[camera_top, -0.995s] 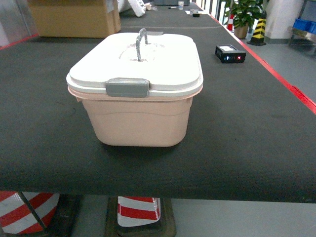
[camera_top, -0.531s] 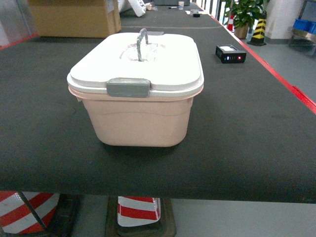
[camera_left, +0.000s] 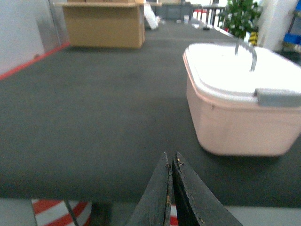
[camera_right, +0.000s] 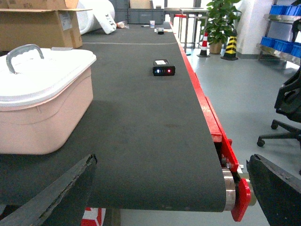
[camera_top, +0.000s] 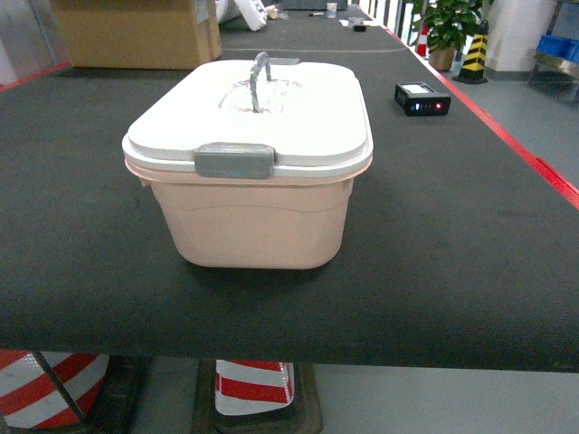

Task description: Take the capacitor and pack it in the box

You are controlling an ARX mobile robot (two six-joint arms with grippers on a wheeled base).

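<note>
Almost nothing is moved since the earlier pictures: the box (camera_top: 251,167) is seen at nearly the same spot in the head view, with only a tiny shift. So the task is judged to be just at its start. The white lid (camera_top: 271,113) is shut on the box, and the grey latch (camera_top: 234,160) is down. No capacitor is seen in any view.

The left gripper (camera_left: 170,176) is closed, tip against tip, and nothing is held in it. It is kept low at the near edge of the desk (camera_left: 94,117). The box is found ahead of it and to its right, well apart.

The right gripper (camera_right: 174,188) is opened wide, and nothing is held or touched. The box is found ahead of it and to its left.

A small black device (camera_right: 163,68) with lights is seen far ahead of the right gripper.
</note>
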